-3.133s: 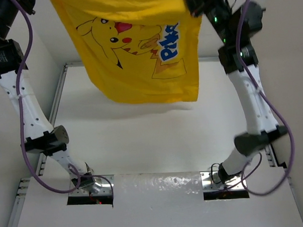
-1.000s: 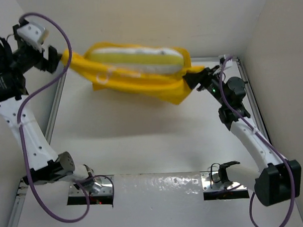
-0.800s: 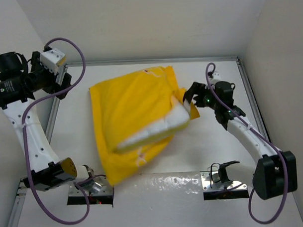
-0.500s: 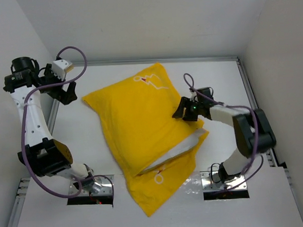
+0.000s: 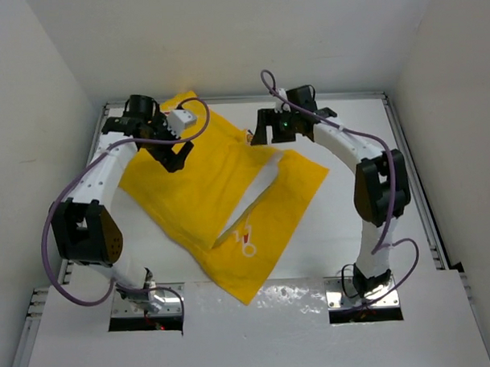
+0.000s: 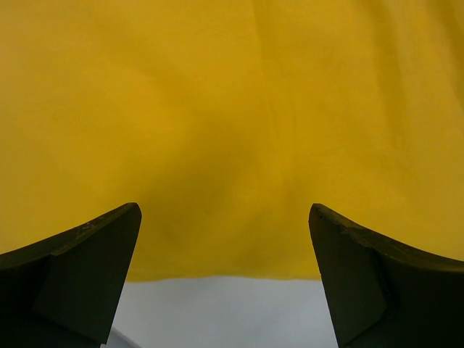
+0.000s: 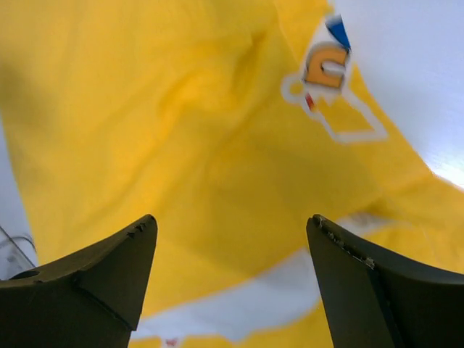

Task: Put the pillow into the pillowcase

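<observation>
Counter (image 5: 375, 227): I see bare surface to the right of the pillowcase; there is little room on the left side.

Pillowcase (image 5: 189, 185): lies flat and diagonal. Its far corner is near the back edge, and its near corner reaches the counter's front strip.

Pillow (image 5: 261, 184): not in view; only a white band shows between the pillowcase's folds.

Left fingers (image 6: 80, 275): spread wide over yellow cloth, holding nothing.

Right fingers (image 7: 87, 283): spread wide, holding nothing.

Print (image 7: 330, 69): a partial orange-and-blue figure outlined in white. I cannot read any lettering.
</observation>
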